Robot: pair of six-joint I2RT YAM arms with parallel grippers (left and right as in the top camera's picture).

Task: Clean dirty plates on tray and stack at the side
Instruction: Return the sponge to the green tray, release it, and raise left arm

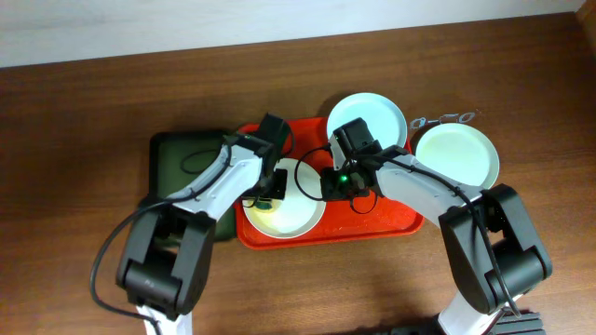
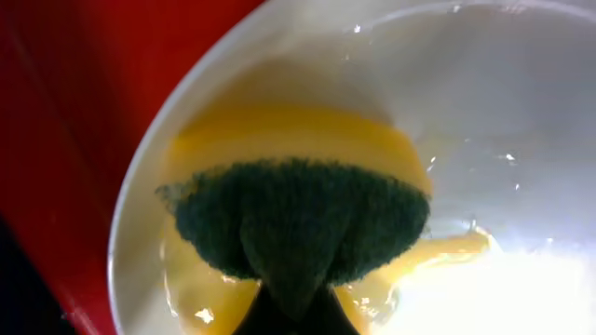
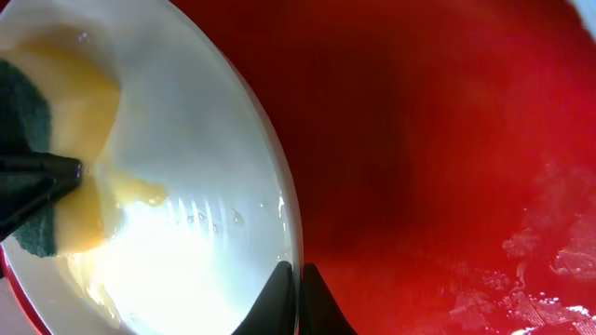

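A white plate [image 1: 300, 207] lies on the red tray [image 1: 391, 223], with yellow smear on its left part. My left gripper [image 1: 265, 197] is shut on a yellow sponge with a green scrub face [image 2: 298, 219] and presses it on that plate [image 2: 521, 140]. My right gripper [image 1: 328, 184] is shut on the plate's right rim; in the right wrist view the fingers [image 3: 299, 279] pinch the rim of the plate [image 3: 205, 186], one on each side. A second plate [image 1: 382, 110] sits at the tray's back edge. A third plate [image 1: 456, 154] lies on the table to the right of the tray.
A dark green tray [image 1: 182, 158] lies to the left of the red tray, partly under my left arm. The red tray floor [image 3: 447, 140] to the right of the held plate is wet. The wooden table surrounds both trays.
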